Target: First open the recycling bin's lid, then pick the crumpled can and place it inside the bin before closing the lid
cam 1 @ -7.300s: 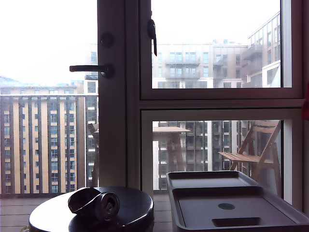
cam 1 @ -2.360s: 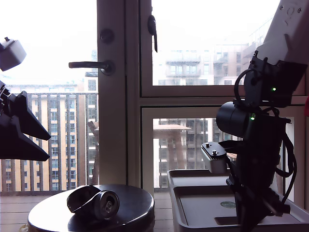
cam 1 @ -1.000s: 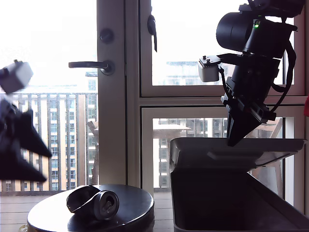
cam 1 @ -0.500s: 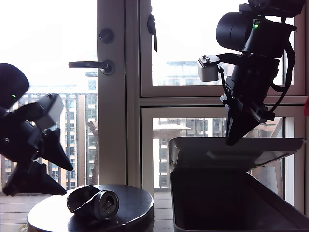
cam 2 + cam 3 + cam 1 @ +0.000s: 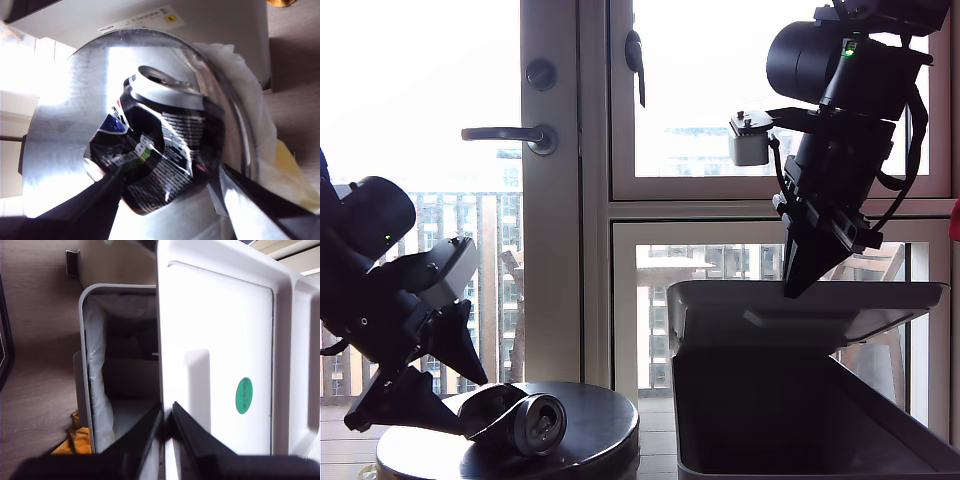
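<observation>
Presently, item one: the lid (image 5: 810, 308), grey plastic with a green dot (image 5: 243, 395), raised and held tilted open on the recycling bin (image 5: 790, 420); the opening step reads as done. My second hand (image 5: 792, 283) is clenched on the lid's edge, its jaws pinching the rim, as the second wrist view shows. Item two: the can (image 5: 516, 416), crumpled, dark with printed lettering and a shiny round end, lying on its side on the surface (image 5: 590, 440), a round dark glossy table at the exterior view's lower left, well apart from the bin opening. My first hand (image 5: 167, 192) is released, its jaws spread on either side of the can; whether a finger touches the can cannot be told, and the can is not yet lifted. Remaining, by judgement: grasp the can, carry it across to the open bin, drop it in, lower the lid. Item three: bin interior, dark in the exterior view; the second wrist view shows a pale liner (image 5: 95, 385) along one wall. Item four: room, with a tall glazed door bearing a lever handle (image 5: 505, 135), white window frames, a balcony railing outside, apartment blocks beyond, and a wooden folding chair (image 5: 865, 340) on the balcony; the floor in the wrist views looks wooden.
</observation>
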Tool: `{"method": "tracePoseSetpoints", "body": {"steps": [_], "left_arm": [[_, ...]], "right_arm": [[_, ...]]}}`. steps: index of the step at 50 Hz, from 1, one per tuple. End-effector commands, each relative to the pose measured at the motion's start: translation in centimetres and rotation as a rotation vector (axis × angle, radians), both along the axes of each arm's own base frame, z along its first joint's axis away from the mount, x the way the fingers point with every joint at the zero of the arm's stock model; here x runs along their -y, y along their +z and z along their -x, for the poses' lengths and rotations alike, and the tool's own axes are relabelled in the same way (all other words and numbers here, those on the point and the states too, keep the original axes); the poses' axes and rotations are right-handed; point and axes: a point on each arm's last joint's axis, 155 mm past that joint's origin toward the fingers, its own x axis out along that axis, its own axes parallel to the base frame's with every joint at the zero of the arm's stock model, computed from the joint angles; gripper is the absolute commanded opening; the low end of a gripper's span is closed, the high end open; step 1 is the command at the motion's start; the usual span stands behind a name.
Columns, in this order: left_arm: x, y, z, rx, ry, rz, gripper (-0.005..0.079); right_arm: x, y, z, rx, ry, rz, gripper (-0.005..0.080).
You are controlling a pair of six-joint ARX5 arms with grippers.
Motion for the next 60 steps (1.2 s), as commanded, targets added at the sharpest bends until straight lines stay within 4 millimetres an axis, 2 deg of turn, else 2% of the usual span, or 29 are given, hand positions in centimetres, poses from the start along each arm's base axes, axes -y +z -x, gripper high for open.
{"method": "tracePoseSetpoints", "body": {"steps": [1, 8, 15, 25, 33, 38, 43, 54, 60], "left_arm": [[0.1, -1.9, 0.8, -0.04, -0.013, -0.011, 0.0551], [0.2, -3.1, 1.0, -0.033, -0.049, -0.033, 0.0551], [0.7, -3.1, 0.1, 0.014, -0.057, -0.026, 0.0547], [1.2, -3.2, -0.7, 0.067, -0.073, -0.021, 0.0492], [1.1, -4.8, -0.2, 0.043, -0.084, -0.035, 0.049], [1.1, -5.3, -0.3, 0.051, -0.086, -0.038, 0.0458], [1.1, -4.8, -1.1, 0.085, -0.08, -0.037, 0.0362], [1.3, -4.2, -2.0, 0.111, -0.08, -0.032, 0.0095], [1.4, -3.9, -2.3, 0.118, -0.079, -0.03, -0.0005]], "right_arm": [[-0.8, 0.7, -0.3, 0.025, 0.005, -0.029, -0.0013], [-0.8, 0.7, -0.3, 0.025, 0.005, -0.029, -0.0013], [-0.8, 0.7, -0.3, 0.022, -0.01, -0.037, -0.0013], [-0.8, 0.7, -0.3, 0.021, -0.011, -0.037, -0.0013], [-0.8, 0.7, -0.3, 0.021, -0.012, -0.038, -0.0013], [-0.8, 0.7, -0.3, 0.018, -0.021, -0.041, -0.0013], [-0.8, 0.7, -0.3, 0.015, -0.034, -0.048, -0.0013], [-0.8, 0.7, -0.3, 0.015, -0.034, -0.048, -0.0013], [-0.8, 0.7, -0.4, 0.016, -0.034, -0.049, -0.0013]]}}
